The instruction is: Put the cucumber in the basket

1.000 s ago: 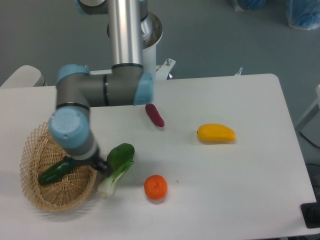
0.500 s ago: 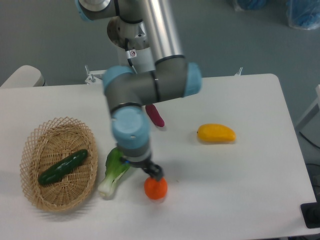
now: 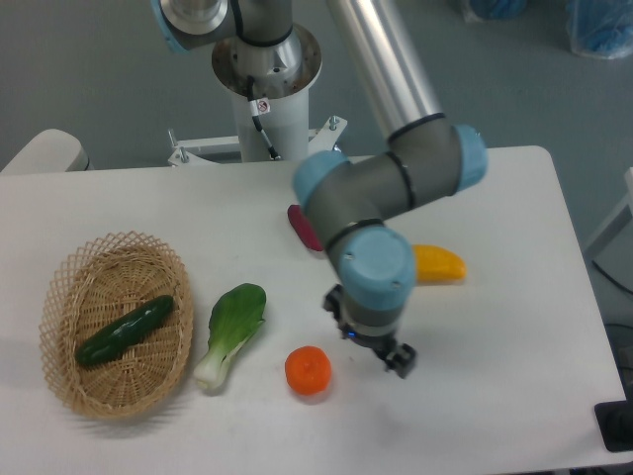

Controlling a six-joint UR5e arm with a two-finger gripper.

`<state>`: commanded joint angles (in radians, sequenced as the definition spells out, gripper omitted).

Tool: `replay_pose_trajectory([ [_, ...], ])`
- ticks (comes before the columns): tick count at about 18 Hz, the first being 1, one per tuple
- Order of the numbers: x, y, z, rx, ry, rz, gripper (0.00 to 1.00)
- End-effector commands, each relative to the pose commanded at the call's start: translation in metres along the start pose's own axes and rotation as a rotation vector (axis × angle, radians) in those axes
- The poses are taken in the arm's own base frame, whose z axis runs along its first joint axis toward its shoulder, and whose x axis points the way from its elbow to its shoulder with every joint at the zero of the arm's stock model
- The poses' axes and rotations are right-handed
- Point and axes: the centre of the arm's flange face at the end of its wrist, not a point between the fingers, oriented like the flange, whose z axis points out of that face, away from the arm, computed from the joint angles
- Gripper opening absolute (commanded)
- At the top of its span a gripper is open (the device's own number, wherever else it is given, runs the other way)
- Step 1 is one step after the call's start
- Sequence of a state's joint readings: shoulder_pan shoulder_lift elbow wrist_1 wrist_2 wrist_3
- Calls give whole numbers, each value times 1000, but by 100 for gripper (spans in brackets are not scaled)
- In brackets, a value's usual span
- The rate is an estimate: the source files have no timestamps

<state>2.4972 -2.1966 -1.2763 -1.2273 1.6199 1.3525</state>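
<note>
The cucumber (image 3: pixel 125 332) lies inside the basket (image 3: pixel 61 381) at the table's (image 3: pixel 514 297) left side. The gripper (image 3: pixel 394 354) hangs right of the orange (image 3: pixel 308 370), holding nothing; whether its fingers are spread I cannot tell.

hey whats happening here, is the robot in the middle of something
The cucumber already lies inside the basket at the left of the table, so that job looks done. The arm is nowhere near it: its gripper hangs over bare table to the right of the orange, holding nothing that I can see. Whether its fingers are open is hard to tell from this angle. The bok choy lies just outside the basket, untouched.
</note>
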Motion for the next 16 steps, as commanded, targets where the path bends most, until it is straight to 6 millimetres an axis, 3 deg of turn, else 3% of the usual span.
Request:
replay_pose_trajectory([
  [5, -31, 26, 17, 10, -47, 21, 100],
  [7, -34, 33, 19, 9, -44, 32, 100],
  [16, -32, 34, 25, 6, -35, 51, 100],
])
